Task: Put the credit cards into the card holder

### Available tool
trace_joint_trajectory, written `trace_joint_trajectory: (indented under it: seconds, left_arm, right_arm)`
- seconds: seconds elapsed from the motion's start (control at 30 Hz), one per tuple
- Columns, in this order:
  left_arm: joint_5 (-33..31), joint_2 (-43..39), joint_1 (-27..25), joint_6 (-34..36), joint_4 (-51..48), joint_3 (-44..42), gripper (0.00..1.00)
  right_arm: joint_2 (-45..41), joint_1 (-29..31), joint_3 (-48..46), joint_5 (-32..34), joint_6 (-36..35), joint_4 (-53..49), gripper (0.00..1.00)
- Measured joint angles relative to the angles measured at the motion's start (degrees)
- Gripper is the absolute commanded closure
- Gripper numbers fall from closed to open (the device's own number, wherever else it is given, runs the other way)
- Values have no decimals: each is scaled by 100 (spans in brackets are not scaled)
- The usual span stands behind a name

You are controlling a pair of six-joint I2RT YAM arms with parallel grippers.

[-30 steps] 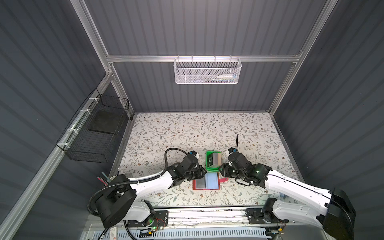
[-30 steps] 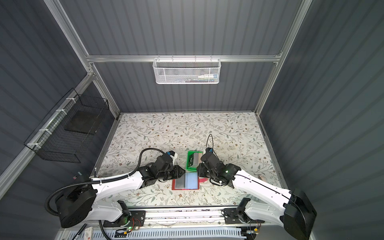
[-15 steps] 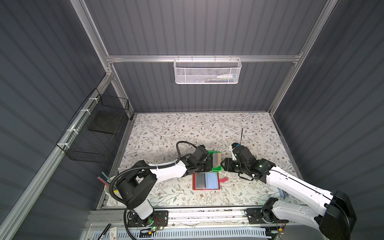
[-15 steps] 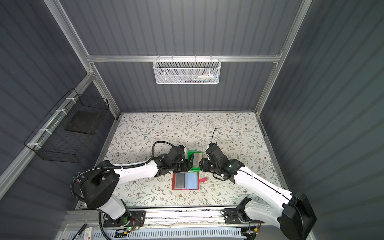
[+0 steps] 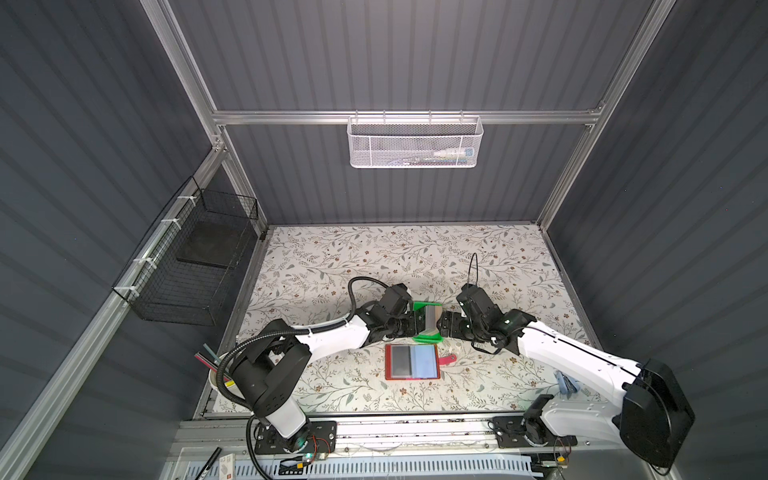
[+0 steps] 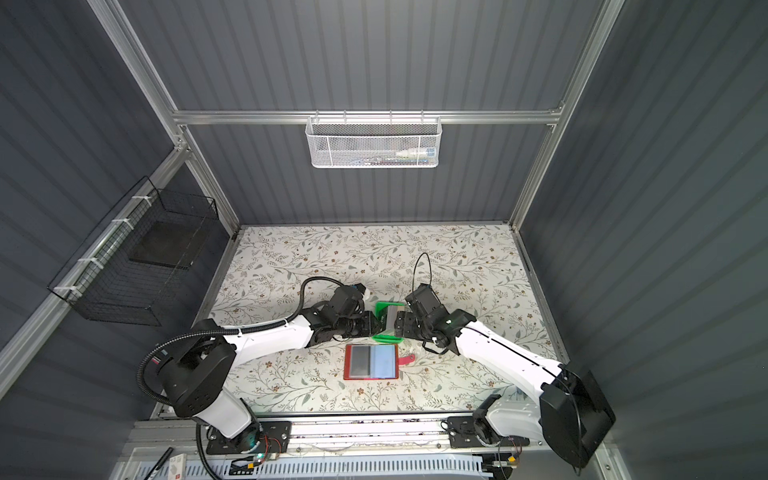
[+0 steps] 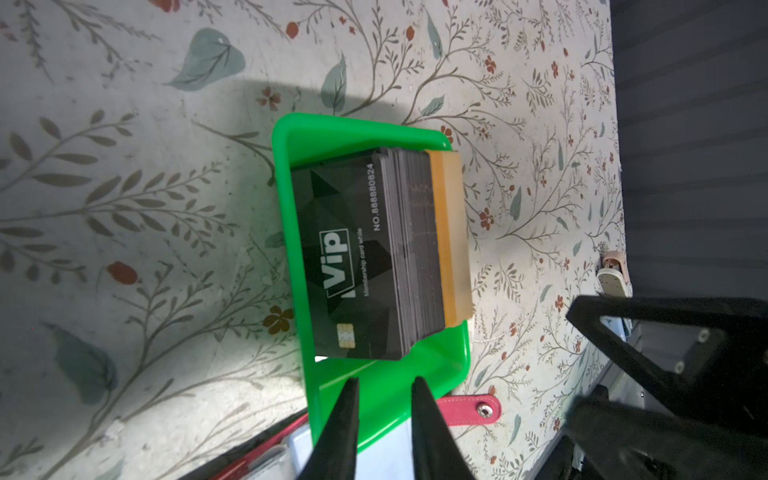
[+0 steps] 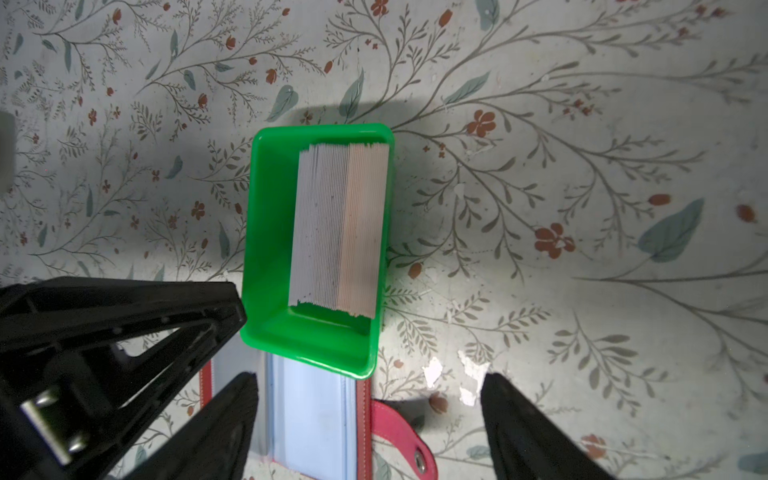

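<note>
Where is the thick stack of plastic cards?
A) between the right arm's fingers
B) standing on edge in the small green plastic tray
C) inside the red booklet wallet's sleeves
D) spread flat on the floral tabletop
B: the thick stack of plastic cards stands on edge inside the small green plastic tray.

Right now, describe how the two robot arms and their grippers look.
Both arms share white smooth shells, left arm and right arm, with bulky black joint housings. A thick black ribbed hose runs along the left one; a thin black wire loop rises from the right. The left gripper and right gripper have black tapered fingers.
</note>
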Motion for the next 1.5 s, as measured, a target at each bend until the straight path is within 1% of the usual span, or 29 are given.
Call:
trace_joint_trajectory:
  seconds: [0.1, 0.4, 0.47, 0.83, 0.97, 1.27, 1.5]
  left_arm:
    - [118, -33, 28, 74, -9, -2, 75]
    - [269, -310, 179, 273, -212, -136, 75]
    - [334, -378, 221, 282, -205, -205, 75]
    - [328, -372, 251, 225, -33, -232, 77]
    - [332, -341, 251, 138, 120, -232, 78]
    - [330, -275, 251, -11, 273, -240, 78]
    - [332, -299, 251, -35, 361, -409, 78]
  right_arm:
    - [225, -15, 70, -7, -4, 103, 1]
    - [1019, -22, 284, -107, 9, 494, 1]
    - [1191, -26, 374, -155, -31, 540, 2]
    - [1657, -133, 614, -328, -238, 752, 3]
    - [1941, -144, 693, -398, -409, 809, 6]
    - [2218, -216, 973, -568, -988, 833, 14]
    - [2417, -260, 1207, -682, -1401, 811, 19]
